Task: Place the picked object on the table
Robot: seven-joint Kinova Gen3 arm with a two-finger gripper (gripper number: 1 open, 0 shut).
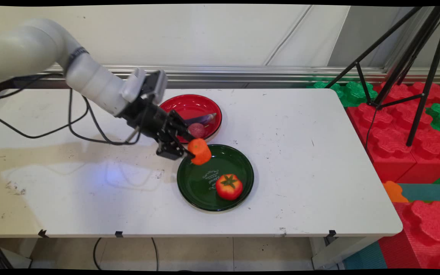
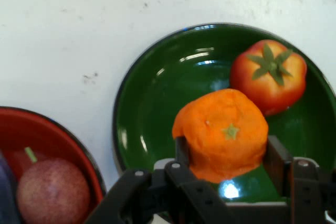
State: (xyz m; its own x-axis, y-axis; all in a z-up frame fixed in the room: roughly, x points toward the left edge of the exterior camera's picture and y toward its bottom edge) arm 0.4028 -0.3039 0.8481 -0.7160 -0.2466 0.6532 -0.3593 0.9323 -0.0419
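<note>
Hand view: fingers (image 2: 182, 153) clench a squat orange fruit (image 2: 223, 132) above a glossy green plate (image 2: 152, 108).

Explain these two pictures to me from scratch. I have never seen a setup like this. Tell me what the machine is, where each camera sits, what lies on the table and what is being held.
The machine is a white robot arm ending in a black two-finger tool. The wide picture comes from a fixed camera above the white table, looking down across it. The close picture comes from a camera on the arm's hand, looking along the tool.

On the table stand two dishes. The round dark green plate holds a red toy tomato with a green stalk. Behind it, the round red plate holds a small reddish round fruit and a long purple piece, perhaps a toy aubergine.

The tool is shut on an orange toy fruit, holding it over the green plate's edge.
</note>
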